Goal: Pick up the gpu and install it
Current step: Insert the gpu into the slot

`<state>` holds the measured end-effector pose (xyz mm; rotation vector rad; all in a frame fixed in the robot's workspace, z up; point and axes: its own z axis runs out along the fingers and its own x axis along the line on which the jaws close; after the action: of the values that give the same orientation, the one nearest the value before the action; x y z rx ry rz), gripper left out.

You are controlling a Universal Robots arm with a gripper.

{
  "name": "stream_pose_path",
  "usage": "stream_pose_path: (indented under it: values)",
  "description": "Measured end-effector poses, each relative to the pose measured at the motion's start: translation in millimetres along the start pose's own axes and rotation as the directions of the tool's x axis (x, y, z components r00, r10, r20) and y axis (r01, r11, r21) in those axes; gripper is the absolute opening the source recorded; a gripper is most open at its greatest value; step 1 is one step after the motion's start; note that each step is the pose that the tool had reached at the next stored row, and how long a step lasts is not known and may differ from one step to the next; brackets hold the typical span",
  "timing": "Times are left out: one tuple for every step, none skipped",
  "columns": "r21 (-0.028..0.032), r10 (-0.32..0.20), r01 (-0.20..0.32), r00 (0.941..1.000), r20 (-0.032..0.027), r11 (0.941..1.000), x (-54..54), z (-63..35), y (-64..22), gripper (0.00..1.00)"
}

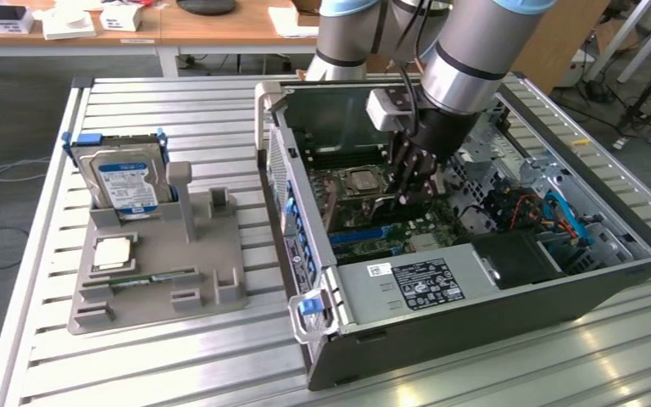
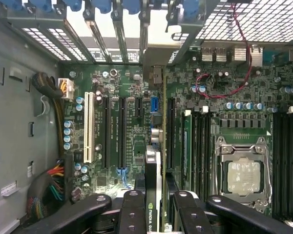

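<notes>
Fingers (image 2: 132, 214) clamp gpu (image 2: 153, 181) over motherboard (image 2: 129, 90), beside CPU socket (image 2: 243, 175).

White "NVIDIA" lettering along gpu (image 2: 152, 195) edge, power supply label (image 1: 427, 282) at five o'clock in case (image 1: 507, 315), print too small to read

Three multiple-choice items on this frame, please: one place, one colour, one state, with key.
1. Where is the gpu? A on the grey stand; B inside the computer case; C on the wooden desk.
2. The hard drive label is: A blue; B red; C yellow.
3. The hand is: A open and empty; B closed on the gpu; C closed on the hard drive.
Key: B, the card stands edge-on over the motherboard slots; A, the blue label faces out; B, fingers flank the card.
</notes>
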<state>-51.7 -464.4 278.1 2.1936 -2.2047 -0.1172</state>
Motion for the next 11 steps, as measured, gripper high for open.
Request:
stream_pose_path:
  values:
    - [0.0, 0.0, 0.0, 1.0, 0.0001, 1.0, 0.1, 1.2, -0.1, 0.27]
    - [0.0, 0.0, 0.0, 1.0, 0.0, 1.0, 0.3, 2.6, -0.2, 0.27]
    - [0.0, 0.0, 0.0, 1.0, 0.0, 1.0, 0.4, 3.9, -0.3, 0.27]
    - [0.0, 0.0, 0.0, 1.0, 0.0, 1.0, 0.4, 4.7, -0.4, 0.27]
    - [-0.0001, 0.0, 0.0, 1.0, -0.0002, 1.0, 0.4, 4.7, -0.4, 0.27]
    - [0.0, 0.0, 0.0, 1.0, -0.0001, 1.0, 0.4, 4.7, -0.4, 0.27]
    - [-0.0001, 0.0, 0.0, 1.0, -0.0001, 1.0, 0.4, 4.7, -0.3, 0.27]
    - [-0.0001, 0.0, 0.0, 1.0, -0.0001, 1.0, 0.5, 5.0, -0.4, 0.27]
    - [0.0001, 0.0, 0.0, 1.0, 0.0001, 1.0, 0.5, 5.5, -0.3, 0.27]
    - [0.0, 0.0, 0.0, 1.0, 0.0, 1.0, 0.5, 5.8, 0.4, 0.27]
    - [-0.0001, 0.0, 0.0, 1.0, -0.0002, 1.0, 0.5, 6.1, 1.3, 0.27]
